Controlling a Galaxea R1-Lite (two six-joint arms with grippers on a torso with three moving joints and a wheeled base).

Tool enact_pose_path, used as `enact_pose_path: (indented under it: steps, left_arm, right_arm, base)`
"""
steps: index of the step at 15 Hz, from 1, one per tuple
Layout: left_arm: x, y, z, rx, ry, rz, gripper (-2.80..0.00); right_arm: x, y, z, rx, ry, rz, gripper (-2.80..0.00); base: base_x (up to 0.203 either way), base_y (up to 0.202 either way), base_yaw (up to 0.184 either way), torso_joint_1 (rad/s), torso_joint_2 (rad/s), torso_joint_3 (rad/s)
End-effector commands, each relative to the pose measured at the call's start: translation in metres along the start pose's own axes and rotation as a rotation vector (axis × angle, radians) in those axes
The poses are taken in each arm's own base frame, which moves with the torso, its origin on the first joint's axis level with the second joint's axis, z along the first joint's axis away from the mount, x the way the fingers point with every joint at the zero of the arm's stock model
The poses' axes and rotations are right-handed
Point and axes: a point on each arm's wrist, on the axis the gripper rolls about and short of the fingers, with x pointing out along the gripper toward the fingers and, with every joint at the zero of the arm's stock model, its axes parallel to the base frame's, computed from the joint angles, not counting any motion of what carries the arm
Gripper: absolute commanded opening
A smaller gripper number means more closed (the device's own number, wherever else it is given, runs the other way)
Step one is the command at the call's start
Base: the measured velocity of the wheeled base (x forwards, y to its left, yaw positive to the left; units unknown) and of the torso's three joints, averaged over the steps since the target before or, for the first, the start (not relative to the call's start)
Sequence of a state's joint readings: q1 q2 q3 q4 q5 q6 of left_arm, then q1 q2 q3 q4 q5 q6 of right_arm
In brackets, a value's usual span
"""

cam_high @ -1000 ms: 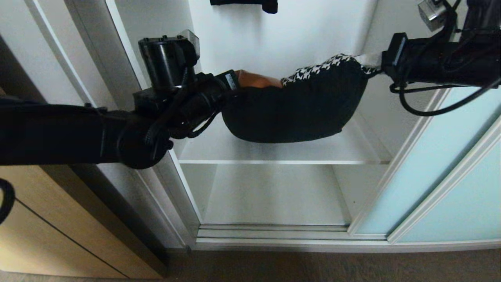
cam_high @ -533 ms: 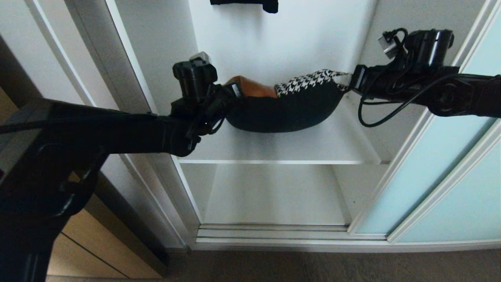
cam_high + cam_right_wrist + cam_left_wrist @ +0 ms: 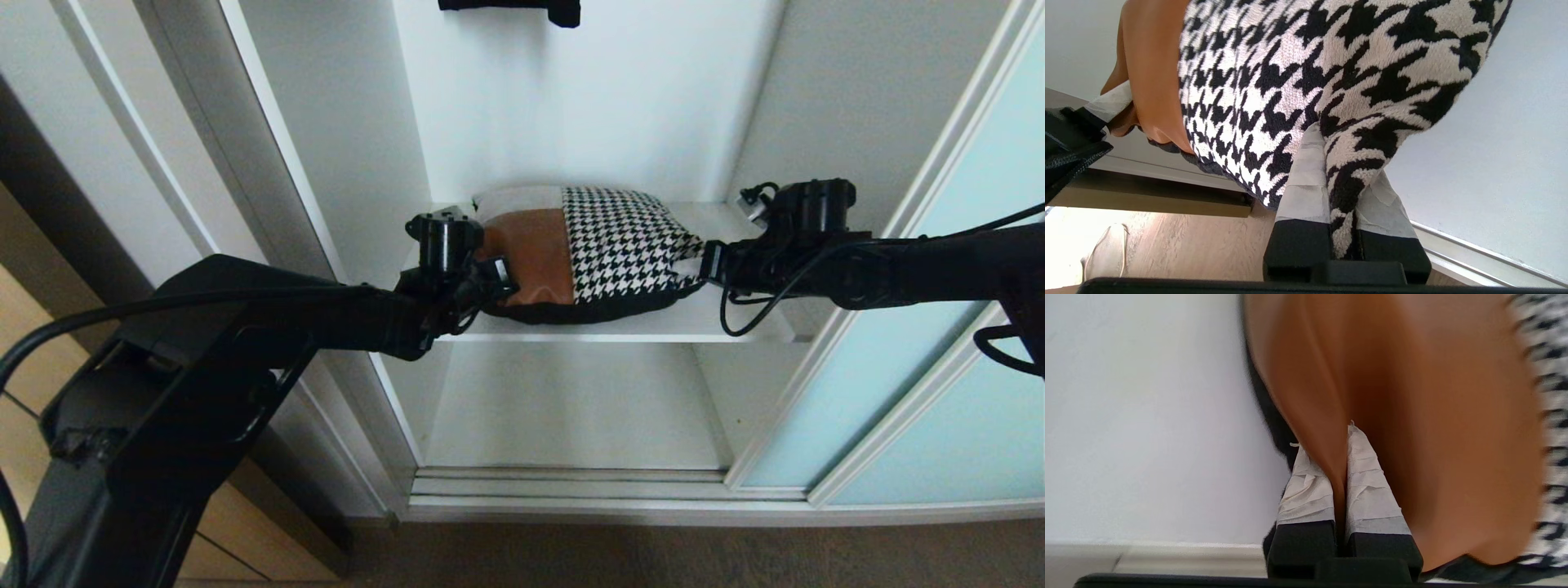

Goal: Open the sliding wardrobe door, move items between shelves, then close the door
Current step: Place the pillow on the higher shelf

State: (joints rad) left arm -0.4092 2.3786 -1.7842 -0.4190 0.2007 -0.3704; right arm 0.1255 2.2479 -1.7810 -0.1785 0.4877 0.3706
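Observation:
The patchwork cushion point(image 3: 584, 253), rust-brown, cream and houndstooth side up, lies flat on the upper white shelf point(image 3: 739, 320) of the open wardrobe. My left gripper point(image 3: 500, 282) is shut on its left edge; the left wrist view shows the taped fingers point(image 3: 1306, 486) pinching a fold of the rust-brown fabric point(image 3: 1433, 416). My right gripper point(image 3: 707, 263) is shut on the cushion's right corner; the right wrist view shows houndstooth cloth point(image 3: 1310, 61) squeezed between the jaws of that gripper point(image 3: 1345, 163). The sliding wardrobe door point(image 3: 914, 384) stands pushed aside to the right. The lower shelf point(image 3: 571, 408) is bare.
A dark garment point(image 3: 510, 6) hangs at the top of the wardrobe. The white side wall point(image 3: 343, 163) stands close behind my left arm. A wooden panel point(image 3: 41, 376) is at the far left. The floor track point(image 3: 571, 486) runs along the wardrobe's bottom.
Both arms have reached forward and down together, carrying the cushion from hanging in the air onto the upper shelf. Its patchwork face now shows instead of its black underside.

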Motion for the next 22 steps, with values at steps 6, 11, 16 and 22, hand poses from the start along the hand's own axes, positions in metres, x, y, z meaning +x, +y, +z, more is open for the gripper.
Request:
enact_pose_path:
  steps: [6,11,16,22]
  left_arm:
    - [0.021,0.011,-0.004,0.014,-0.013,0.136,-2.8]
    - [0.027,0.024,0.011,0.07,-0.171,0.165,-2.8]
    - [0.04,0.04,-0.012,0.112,-0.131,0.215,-2.8]
    - [0.036,0.036,0.002,0.093,-0.219,0.216,0.0]
  right_arm:
    - [0.03,-0.021,-0.01,-0.007,-0.048,-0.04,-2.8]
    - [0.031,-0.014,0.008,-0.08,-0.194,-0.062,-2.8]
    - [0.049,-0.029,-0.014,-0.103,-0.164,-0.138,-2.8]
    - [0.049,-0.027,-0.013,-0.099,-0.17,-0.137,-2.8]
  base:
    - [0.0,0.0,0.0,0.0,0.0,0.0]
    - [0.0,0.0,0.0,0.0,0.0,0.0]
    - [0.0,0.0,0.0,0.0,0.0,0.0]
    - [0.0,0.0,0.0,0.0,0.0,0.0]
